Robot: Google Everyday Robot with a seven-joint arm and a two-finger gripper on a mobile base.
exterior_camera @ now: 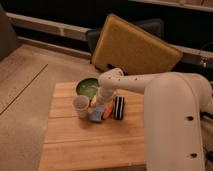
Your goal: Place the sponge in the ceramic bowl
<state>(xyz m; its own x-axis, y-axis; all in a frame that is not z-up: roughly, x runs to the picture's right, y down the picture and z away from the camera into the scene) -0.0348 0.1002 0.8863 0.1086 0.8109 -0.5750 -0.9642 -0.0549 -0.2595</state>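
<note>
End effector (101, 103) low over sponge (96, 116), grip impossible to tell; sponge flat on table (75, 150), between cup (81, 106) and orange item (108, 113); black bar (119, 107) beside that; bowl (79, 87) just behind

Dim, warm light, seemingly from above, falls on the wooden table (75, 145); the upper frame sinks into near-black; the white arm (165, 100) shows palest at right; the gripper (101, 104), at frame centre, lies dimmer beneath it.
</note>
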